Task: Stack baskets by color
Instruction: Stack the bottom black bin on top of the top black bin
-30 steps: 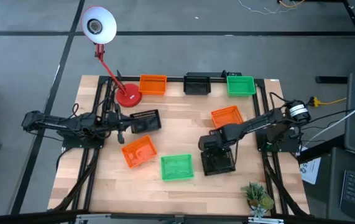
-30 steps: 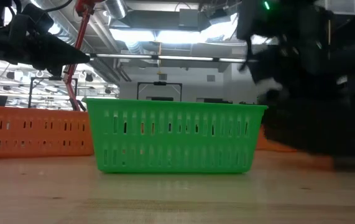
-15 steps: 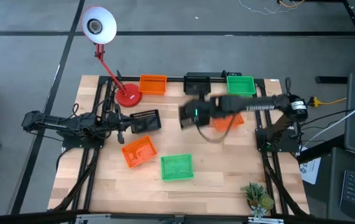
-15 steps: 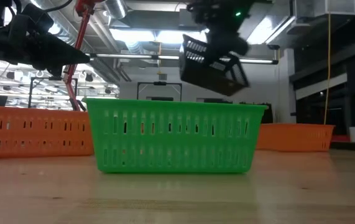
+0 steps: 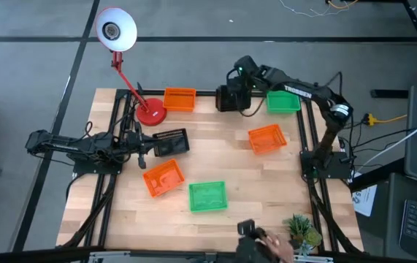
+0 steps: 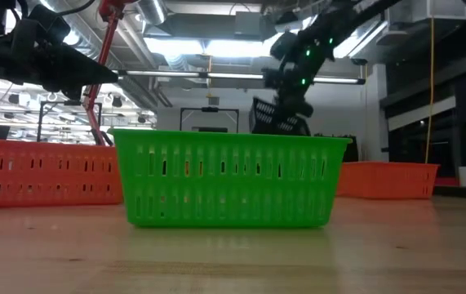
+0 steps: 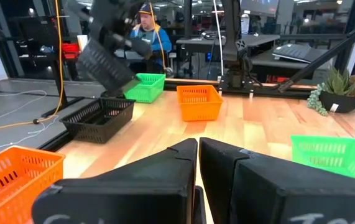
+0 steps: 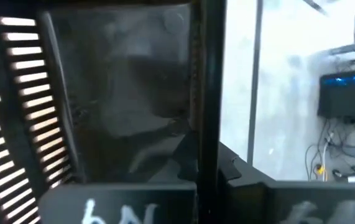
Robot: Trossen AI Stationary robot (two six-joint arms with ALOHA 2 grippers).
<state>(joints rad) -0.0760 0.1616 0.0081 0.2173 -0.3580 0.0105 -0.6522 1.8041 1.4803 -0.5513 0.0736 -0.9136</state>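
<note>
My right gripper (image 5: 239,79) is over the table's far edge, shut on a black basket (image 6: 280,117) that hangs tilted above a second black basket (image 5: 231,99) resting on its base there. That pair also shows in the left wrist view: held basket (image 7: 106,61), resting basket (image 7: 99,118). A third black basket (image 5: 170,142) lies in front of my left gripper (image 7: 198,163), which waits shut at the table's left. Orange baskets (image 5: 180,98) (image 5: 266,139) (image 5: 163,177) and green baskets (image 5: 282,101) (image 5: 207,196) stand on the tabletop. My right gripper has one side wall of the black basket, at its rim (image 8: 204,106), between its two fingers, one on the inner side and one on the outer. The fingers slant down from the table's right. The basket hangs tilted, clear of the table and of the basket below.
A red-based desk lamp (image 5: 148,111) stands at the far left corner. A small potted plant (image 5: 301,228) sits at the near right corner. A person's hand holding a dark object (image 5: 261,241) shows at the near edge. Bare wood lies mid-table between the baskets.
My right gripper has swung from the near right part of the table up and toward the far edge, carrying the black basket. The basket has been lifted clear of the tabletop and now hangs tilted over the black basket at the far edge.
</note>
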